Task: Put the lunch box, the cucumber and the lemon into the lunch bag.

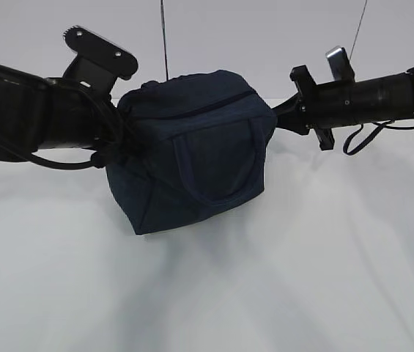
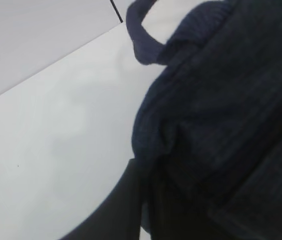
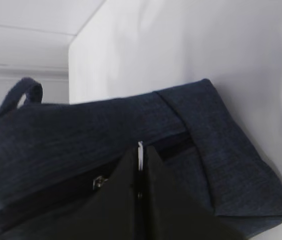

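The dark navy lunch bag [image 1: 192, 154] stands mid-table, its loop handle on the front face and its zipper line along the top. My left gripper [image 1: 122, 139] is pressed into the bag's left side. In the left wrist view [image 2: 145, 172] it is shut on bunched fabric of the bag [image 2: 220, 110]. My right gripper [image 1: 278, 114] is at the bag's top right corner. In the right wrist view [image 3: 141, 152] it is shut on the metal zipper ring pull [image 3: 140, 149] over the bag [image 3: 81, 130]. The lunch box, cucumber and lemon are out of view.
The white table [image 1: 302, 279] spreads in front of and beside the bag. A white wall [image 1: 228, 29] stands close behind, with thin dark cords hanging down it. A small metal zipper part [image 3: 99, 182] shows left of my right fingers.
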